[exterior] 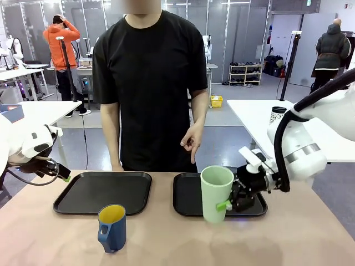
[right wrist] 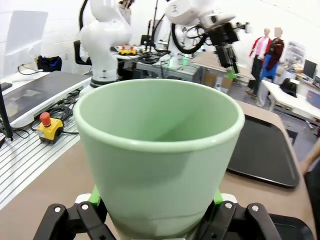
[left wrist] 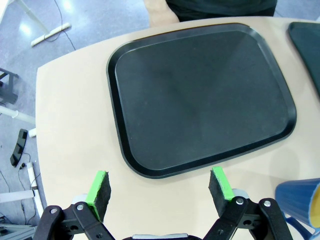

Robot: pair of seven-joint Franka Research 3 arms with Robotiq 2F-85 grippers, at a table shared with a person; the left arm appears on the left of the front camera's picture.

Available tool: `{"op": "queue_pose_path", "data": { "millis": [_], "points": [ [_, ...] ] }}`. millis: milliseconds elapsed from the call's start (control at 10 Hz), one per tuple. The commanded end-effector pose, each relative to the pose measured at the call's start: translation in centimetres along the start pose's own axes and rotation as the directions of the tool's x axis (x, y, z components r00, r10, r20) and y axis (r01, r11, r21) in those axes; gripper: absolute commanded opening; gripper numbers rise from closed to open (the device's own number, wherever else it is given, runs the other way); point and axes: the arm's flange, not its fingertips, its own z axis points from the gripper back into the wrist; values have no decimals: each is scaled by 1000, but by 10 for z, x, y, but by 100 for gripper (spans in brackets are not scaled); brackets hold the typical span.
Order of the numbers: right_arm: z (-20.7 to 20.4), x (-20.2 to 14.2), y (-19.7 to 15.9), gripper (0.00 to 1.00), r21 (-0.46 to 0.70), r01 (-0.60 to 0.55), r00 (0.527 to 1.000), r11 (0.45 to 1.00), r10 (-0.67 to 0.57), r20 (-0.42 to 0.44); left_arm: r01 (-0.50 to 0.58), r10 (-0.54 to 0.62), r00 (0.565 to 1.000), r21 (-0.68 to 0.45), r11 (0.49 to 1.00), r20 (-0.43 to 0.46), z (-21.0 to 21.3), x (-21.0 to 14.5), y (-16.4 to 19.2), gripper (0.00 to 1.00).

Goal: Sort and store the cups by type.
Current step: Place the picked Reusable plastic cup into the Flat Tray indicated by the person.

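Mint tumbler (exterior: 216,194), near upright, clamped low on its wall between the green pads of the right gripper (exterior: 226,205), at the middle of the near edge of the right tray (exterior: 188,197). Base touching or lifted: cannot tell. From the right wrist, tumbler (right wrist: 160,150) close up with open mouth facing upward, pads (right wrist: 94,196) pressed against both sides, right gripper (right wrist: 156,202) closed on it.

Blue mug (exterior: 112,227) with yellow inside, standing free on the surface (exterior: 177,244), handle on its left side in the front view, just in front of the left tray (exterior: 102,191), well apart from the tumbler. From the left wrist, part of the mug (left wrist: 300,197) at the bottom right corner.

Left gripper (exterior: 62,173) hanging near the far left corner of the surface, beside the left tray, holding nothing. From its own wrist, jaws spread wide, left gripper (left wrist: 160,189) just short of the tray's rim, left tray (left wrist: 200,95) ahead, corner of the right tray (left wrist: 307,40) at upper right.

Person's hand (exterior: 192,143) behind the right tray, one finger pointing down.
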Motion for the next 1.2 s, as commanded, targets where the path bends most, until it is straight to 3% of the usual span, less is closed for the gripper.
{"op": "queue_pose_path", "data": {
  "millis": [0,600,800,900,1100],
  "points": [
    [24,7,-28,86,-75,28,999,997,-26,29,-2,2,1000,0,1000,1,0,0,1,100],
    [91,16,-83,86,-210,96,990,973,-71,125,-2,2,1000,0,1000,1,0,0,1,100],
    [97,14,-86,86,-229,112,987,967,-81,139,-2,2,1000,0,1000,1,0,0,1,100],
    [92,11,-78,86,-219,69,995,973,-50,91,-2,2,1000,0,1000,1,0,0,1,100],
    [92,11,-78,86,-219,69,995,973,-50,91,-2,2,1000,0,1000,1,0,0,1,100]
  ]
}}
